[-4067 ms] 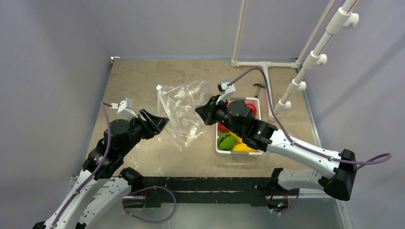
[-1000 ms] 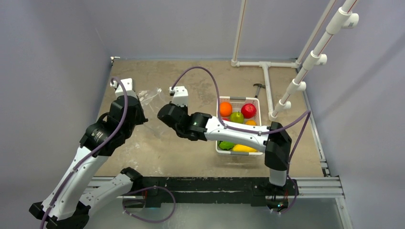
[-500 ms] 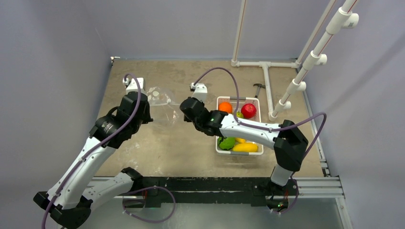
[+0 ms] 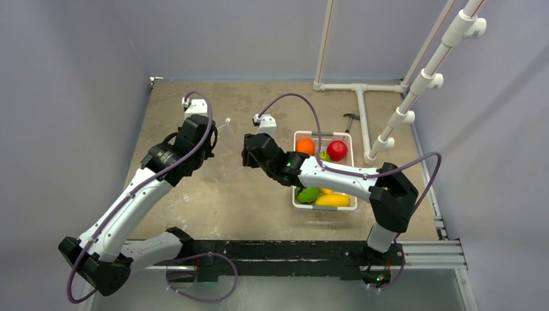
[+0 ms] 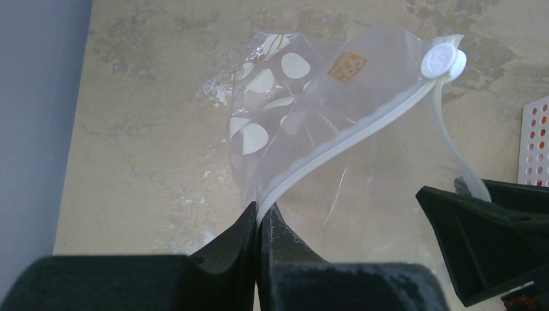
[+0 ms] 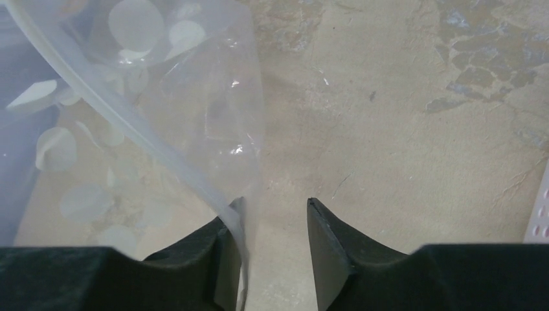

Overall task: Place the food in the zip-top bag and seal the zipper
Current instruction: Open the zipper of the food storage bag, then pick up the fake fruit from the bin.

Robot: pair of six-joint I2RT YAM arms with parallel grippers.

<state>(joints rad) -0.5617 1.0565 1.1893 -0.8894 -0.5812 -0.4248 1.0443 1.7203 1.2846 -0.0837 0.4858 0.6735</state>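
Left tool (image 5: 260, 217) clamped on the zipper (image 5: 349, 133) of the bag (image 5: 304, 97); right tool (image 6: 272, 208) apart. Fruit (image 4: 336, 150) lay in basket (image 4: 324, 208), 3 o'clock from right tool, nearer that arm.

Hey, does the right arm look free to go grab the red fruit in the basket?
Probably yes: the right gripper stands open with nothing clamped, and the red fruit lies uncovered at the far end of the basket. The arm would need to pull back.

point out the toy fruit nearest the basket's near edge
The long yellow fruit, lying along the white basket's near wall; the orange fruit and red fruit sit at its far end.
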